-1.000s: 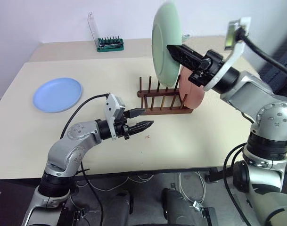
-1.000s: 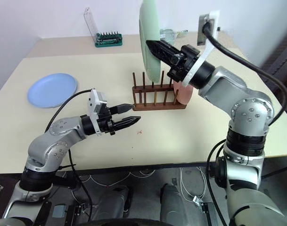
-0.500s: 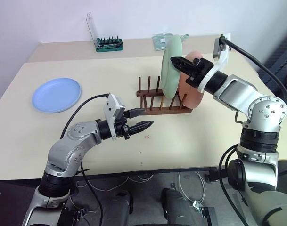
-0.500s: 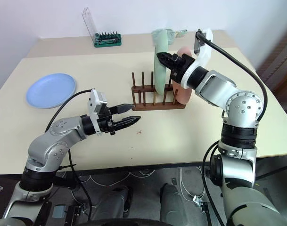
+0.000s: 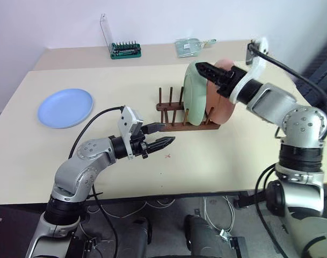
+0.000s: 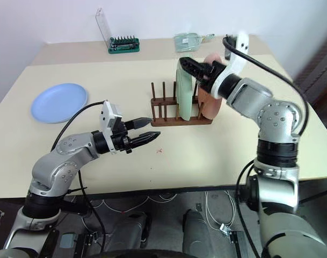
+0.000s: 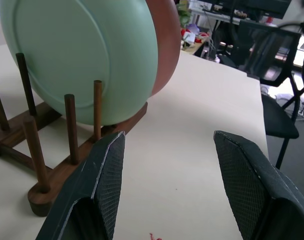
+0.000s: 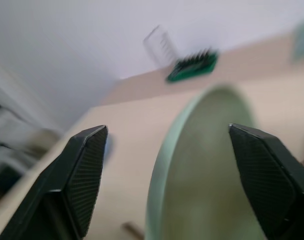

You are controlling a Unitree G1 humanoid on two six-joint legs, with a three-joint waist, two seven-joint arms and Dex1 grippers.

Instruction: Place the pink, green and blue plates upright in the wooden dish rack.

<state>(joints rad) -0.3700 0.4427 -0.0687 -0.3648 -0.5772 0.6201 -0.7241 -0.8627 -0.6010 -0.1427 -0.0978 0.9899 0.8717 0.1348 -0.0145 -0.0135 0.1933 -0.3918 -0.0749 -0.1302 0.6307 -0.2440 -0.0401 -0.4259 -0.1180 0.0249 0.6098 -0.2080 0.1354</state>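
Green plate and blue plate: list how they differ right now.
Pose: the green plate stands on edge, while the blue plate lies flat.
Place: the green plate sits between the pegs of the wooden dish rack, beside the pink plate; the blue plate rests on the table, well clear of the rack.
Shared: both are plain, round and of like size.

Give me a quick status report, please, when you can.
Both grippers open, left idle, right straddling green plate's rim. Green and pink upright in rack. Blue flat on table. Nothing in the way.
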